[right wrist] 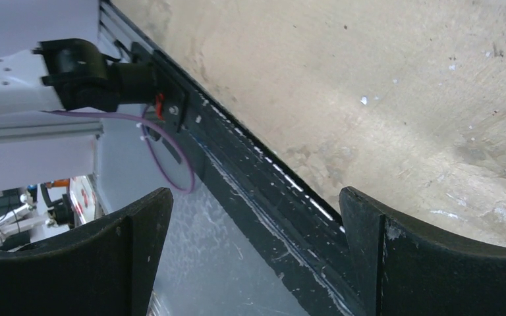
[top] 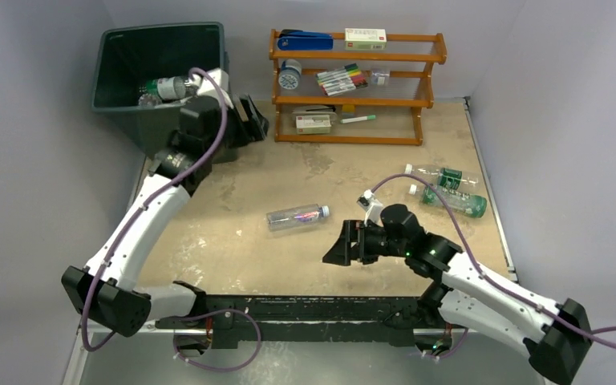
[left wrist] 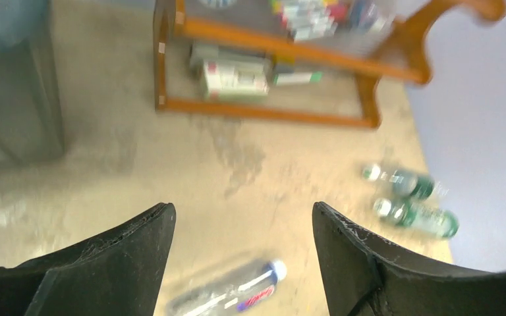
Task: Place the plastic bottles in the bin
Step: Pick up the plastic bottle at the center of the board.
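One bottle (top: 297, 216) at mid-table lies roughly parallel to the near edge, just beyond your right gripper (top: 341, 245), whose jaws stand wide and empty; that arm is nearer.

Centre bottle (top: 297, 216): label is showing red and blue marks, no letters resolving.
Green-labelled bottles (top: 449, 200): nothing is reading clearly.
Boxes (top: 365, 38) on rack (top: 345, 139): print is blurring, illegible.
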You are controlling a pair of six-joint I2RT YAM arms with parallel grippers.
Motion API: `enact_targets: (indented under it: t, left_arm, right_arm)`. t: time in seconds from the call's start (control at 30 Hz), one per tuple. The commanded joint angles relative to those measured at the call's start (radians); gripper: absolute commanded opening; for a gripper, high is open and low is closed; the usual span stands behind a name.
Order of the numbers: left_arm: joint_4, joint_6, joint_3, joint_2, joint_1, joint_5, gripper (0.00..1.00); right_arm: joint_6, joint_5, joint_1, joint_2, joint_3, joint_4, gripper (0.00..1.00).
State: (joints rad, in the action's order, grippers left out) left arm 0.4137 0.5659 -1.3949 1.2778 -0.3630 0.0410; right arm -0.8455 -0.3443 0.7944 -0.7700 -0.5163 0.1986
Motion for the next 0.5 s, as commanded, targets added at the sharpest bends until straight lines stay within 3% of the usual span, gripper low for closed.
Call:
enact_targets:
  t: [0.0,0.33,0.47]
  left_arm:
    - [0.043,0.039,0.144,-0.044,-0.035,0.036,0.76]
    - [0.089,-0.018,0.244,-0.087,-0.096,0.015,0.77]
    - [0.113,-0.077,0.243,-0.057,-0.201,-0.014,0.83]
  right_arm:
    - [-0.013,-0.046,0.010,-0.072,0.029,-0.163,0.99]
    - [-0.043,-0.059,0.019,-0.091,0.101,-0.244,0.99]
    - [-0.050,-0.056,0.019,-0.061,0.113,-0.238,0.99]
